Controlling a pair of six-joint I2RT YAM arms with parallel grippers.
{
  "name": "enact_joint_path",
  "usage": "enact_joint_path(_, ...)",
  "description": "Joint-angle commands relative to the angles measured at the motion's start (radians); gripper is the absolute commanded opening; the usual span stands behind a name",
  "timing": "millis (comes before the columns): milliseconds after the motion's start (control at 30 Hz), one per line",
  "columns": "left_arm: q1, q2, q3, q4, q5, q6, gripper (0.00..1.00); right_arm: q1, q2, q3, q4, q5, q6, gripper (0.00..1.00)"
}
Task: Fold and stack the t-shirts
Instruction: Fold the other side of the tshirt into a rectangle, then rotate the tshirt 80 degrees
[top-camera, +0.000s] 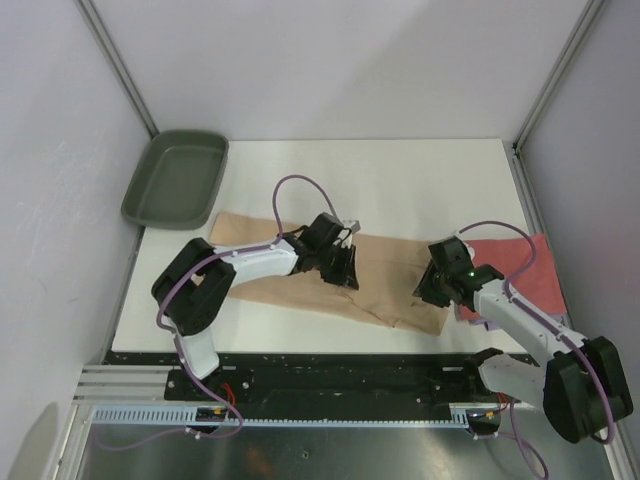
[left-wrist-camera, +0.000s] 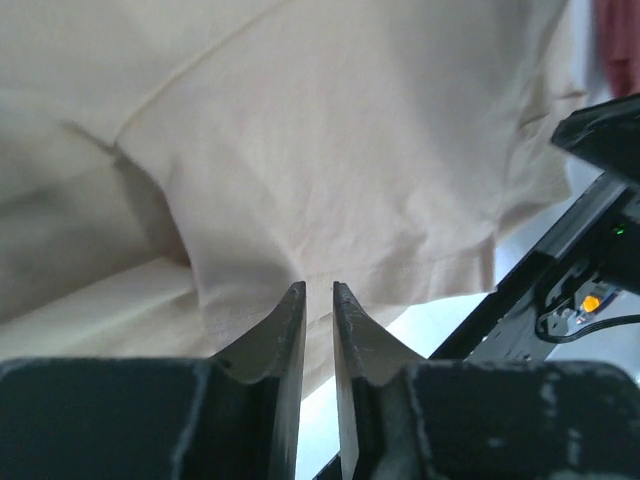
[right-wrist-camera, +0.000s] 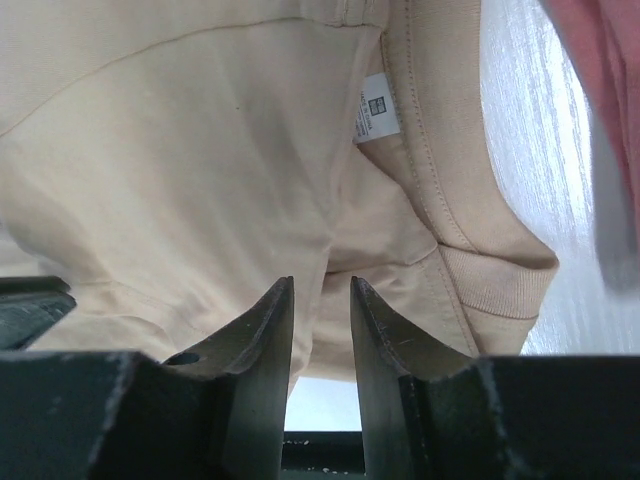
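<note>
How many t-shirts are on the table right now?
2 for certain: a tan shirt spread across the middle, and a red shirt to its right. A pale strip beside the red one may be a third, mostly hidden.

The tan t-shirt (top-camera: 390, 282) is soft matt cloth, its collar (right-wrist-camera: 500, 285) ribbed. The green tray (top-camera: 140, 192) is matt plastic; the bench (top-camera: 400, 170) is smooth and faintly glossy.

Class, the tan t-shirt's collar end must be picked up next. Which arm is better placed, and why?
Right. The right claw sits at the collar end of the tan t-shirt, with the label just ahead of it. The left claw is over the shirt's middle, farther away.
</note>
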Motion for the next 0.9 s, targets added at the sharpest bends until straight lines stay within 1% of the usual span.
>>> enact_joint_path(0,-0.003,0.010,-0.048,-0.012,-0.026,-0.034,0.20,-0.001,0.058,0.027,0.043,0.022,0.001,0.33)
enact_joint_path(167,-0.003,0.033,-0.033,-0.029,-0.028,-0.030,0.20,-0.001,0.129,-0.003,0.089,0.027,0.014,0.33)
enact_joint_path(233,-0.002,0.027,-0.023,-0.039,-0.031,-0.026,0.22,-0.005,0.149,-0.016,0.100,0.032,0.017,0.33)
enact_joint_path(300,0.002,0.009,-0.008,-0.052,-0.032,-0.018,0.28,-0.014,0.166,-0.021,0.113,0.041,0.013,0.33)
enact_joint_path(433,0.024,-0.058,0.045,-0.094,-0.047,0.003,0.45,-0.056,0.233,-0.015,0.192,0.036,-0.019,0.33)
enact_joint_path(500,0.044,-0.084,0.079,-0.122,-0.056,0.016,0.48,-0.076,0.295,0.016,0.230,0.039,-0.038,0.32)
enact_joint_path(600,0.093,-0.113,0.111,-0.156,-0.067,0.037,0.50,-0.101,0.425,0.110,0.261,0.063,-0.073,0.32)
enact_joint_path(700,0.148,-0.121,0.125,-0.183,-0.071,0.052,0.51,-0.134,0.573,0.266,0.286,0.061,-0.119,0.32)
enact_joint_path(767,0.179,-0.114,0.134,-0.200,-0.073,0.062,0.51,-0.163,0.686,0.401,0.282,0.060,-0.161,0.32)
enact_joint_path(867,0.203,-0.101,0.146,-0.228,-0.095,0.081,0.50,-0.201,0.887,0.664,0.215,0.092,-0.228,0.32)
